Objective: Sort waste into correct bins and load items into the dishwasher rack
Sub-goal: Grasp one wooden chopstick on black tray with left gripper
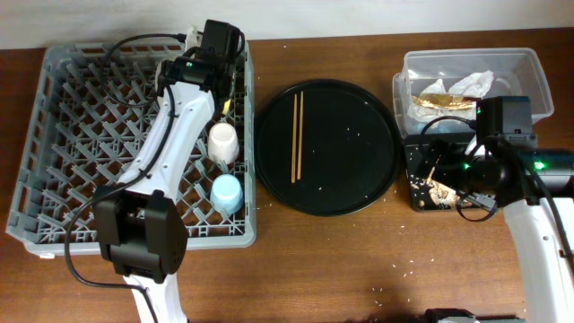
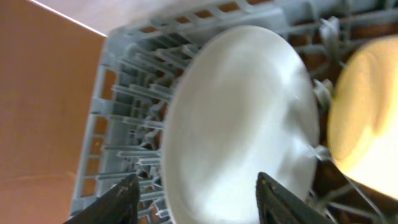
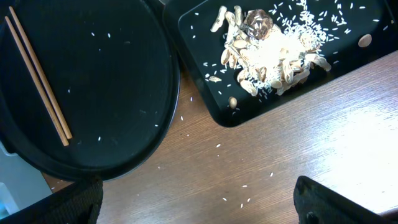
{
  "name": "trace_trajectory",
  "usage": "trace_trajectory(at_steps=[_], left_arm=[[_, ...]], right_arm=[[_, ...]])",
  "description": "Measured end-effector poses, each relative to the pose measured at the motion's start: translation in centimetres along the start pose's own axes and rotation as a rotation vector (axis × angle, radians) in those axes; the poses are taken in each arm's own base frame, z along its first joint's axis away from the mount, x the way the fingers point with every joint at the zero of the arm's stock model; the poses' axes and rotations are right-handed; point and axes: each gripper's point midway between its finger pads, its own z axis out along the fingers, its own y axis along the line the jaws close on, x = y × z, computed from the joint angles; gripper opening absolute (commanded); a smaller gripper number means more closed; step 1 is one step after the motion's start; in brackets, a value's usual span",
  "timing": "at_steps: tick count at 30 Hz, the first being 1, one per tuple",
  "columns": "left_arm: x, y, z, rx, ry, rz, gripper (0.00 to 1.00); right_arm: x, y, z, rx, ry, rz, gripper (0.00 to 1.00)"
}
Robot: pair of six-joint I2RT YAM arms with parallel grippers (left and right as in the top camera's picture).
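The pale plate (image 2: pixel 239 124) stands on edge among the prongs of the grey dishwasher rack (image 1: pixel 72 117). The yellow bowl (image 2: pixel 364 130) sits just to its right. My left gripper (image 2: pixel 199 200) is open, its fingers either side of the plate's lower rim. A white cup (image 1: pixel 224 142) and a light blue cup (image 1: pixel 227 192) sit upside down in the rack. The chopsticks (image 1: pixel 298 135) lie on the round black tray (image 1: pixel 359 170). My right gripper (image 3: pixel 199 205) hangs open by the black rectangular tray. Food scraps with rice (image 3: pixel 267 56) fill the black rectangular tray (image 3: pixel 205 37).
The clear tub (image 1: pixel 529 67) at the back right holds a white napkin (image 1: pixel 480 82) and a brown-gold wrapper (image 1: pixel 444 99). Loose rice grains dot the table (image 3: pixel 249 180) and the round tray. The left arm (image 1: pixel 170 135) reaches across the rack.
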Motion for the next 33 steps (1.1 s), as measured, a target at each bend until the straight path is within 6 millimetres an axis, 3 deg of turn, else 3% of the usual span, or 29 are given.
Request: trace_trajectory(at_steps=[2, 5, 9, 12, 15, 17, 23, 29, 33], left_arm=[[0.2, -0.8, -0.8, 0.087, 0.026, 0.022, 0.67], [-0.4, -1.9, -4.3, 0.301, 0.049, 0.024, 0.66], [-3.9, -4.7, -12.2, 0.658, -0.063, -0.037, 0.65], [-3.6, -7.8, -16.1, 0.823, -0.071, -0.011, 0.65], [-2.4, -11.1, -17.5, 0.901, -0.035, 0.037, 0.65], [-1.4, -13.7, -17.4, 0.926, 0.012, 0.068, 0.62], [1.6, -20.9, -12.9, 0.9, 0.187, 0.067, 0.56], [3.5, -24.9, -9.1, 0.875, 0.275, 0.047, 0.47], [4.3, -26.2, -7.0, 0.83, 0.309, 0.016, 0.46]], right_arm=[[0.0, 0.0, 0.0, 0.0, -0.001, 0.0, 0.98], [0.0, 0.0, 0.0, 0.0, 0.0, 0.0, 0.98], [0.0, 0.0, 0.0, 0.0, 0.0, 0.001, 0.98], [0.0, 0.0, 0.0, 0.0, 0.0, 0.0, 0.99], [0.0, 0.0, 0.0, 0.0, 0.0, 0.0, 0.98], [0.0, 0.0, 0.0, 0.0, 0.0, 0.0, 0.98], [0.0, 0.0, 0.0, 0.0, -0.001, 0.0, 0.98], [0.0, 0.0, 0.0, 0.0, 0.0, 0.001, 0.98], [0.0, 0.0, 0.0, 0.0, 0.0, 0.0, 0.99]])
